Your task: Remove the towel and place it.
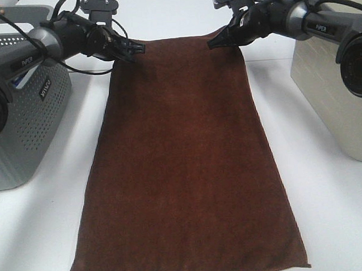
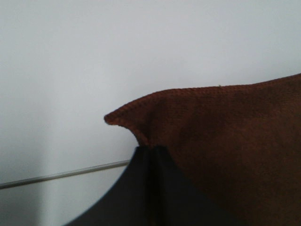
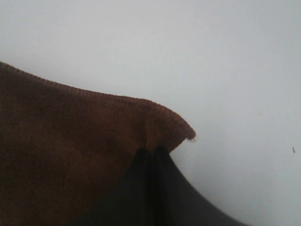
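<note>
The dark brown plush towel (image 1: 185, 159) lies stretched lengthwise down the white table, its near hem at the front edge of the exterior view. My left gripper (image 1: 135, 50) is shut on the towel's far left corner (image 2: 141, 117). My right gripper (image 1: 216, 43) is shut on the far right corner (image 3: 164, 122). Both far corners are pinched and lifted slightly. Each wrist view shows closed black fingers gripping the stitched hem.
A grey perforated basket (image 1: 24, 124) stands at the left of the table. A beige box (image 1: 332, 81) stands at the right. White tabletop (image 1: 328, 213) shows on both sides of the towel.
</note>
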You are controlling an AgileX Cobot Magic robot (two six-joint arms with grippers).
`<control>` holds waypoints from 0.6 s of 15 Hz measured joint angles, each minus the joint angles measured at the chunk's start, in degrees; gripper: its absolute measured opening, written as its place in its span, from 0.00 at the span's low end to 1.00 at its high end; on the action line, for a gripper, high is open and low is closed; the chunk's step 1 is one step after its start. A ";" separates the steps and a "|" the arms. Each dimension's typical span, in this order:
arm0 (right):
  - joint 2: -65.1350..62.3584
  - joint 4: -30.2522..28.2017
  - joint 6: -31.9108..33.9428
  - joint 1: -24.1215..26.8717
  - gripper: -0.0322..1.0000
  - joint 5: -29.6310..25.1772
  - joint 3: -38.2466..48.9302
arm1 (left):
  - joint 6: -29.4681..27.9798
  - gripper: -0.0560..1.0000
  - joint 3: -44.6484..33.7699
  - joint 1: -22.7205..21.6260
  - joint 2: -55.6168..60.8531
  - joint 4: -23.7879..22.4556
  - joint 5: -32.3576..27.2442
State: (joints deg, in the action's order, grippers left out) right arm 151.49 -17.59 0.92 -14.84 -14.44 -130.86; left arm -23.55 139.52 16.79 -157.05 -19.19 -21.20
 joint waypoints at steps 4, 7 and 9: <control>1.55 0.63 0.23 1.26 0.11 1.83 0.00 | 0.00 0.08 0.00 0.00 -0.34 0.00 1.55; 3.09 1.03 0.57 1.38 0.29 2.69 0.00 | 0.00 0.27 0.00 0.00 -0.69 -0.11 3.09; 3.15 1.43 2.06 1.38 0.56 2.86 0.00 | 0.00 0.54 0.00 0.00 -0.80 -0.23 3.27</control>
State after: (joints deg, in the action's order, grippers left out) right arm 154.64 -16.16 2.98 -13.46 -11.57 -130.86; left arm -23.55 139.52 16.79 -157.85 -19.42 -17.93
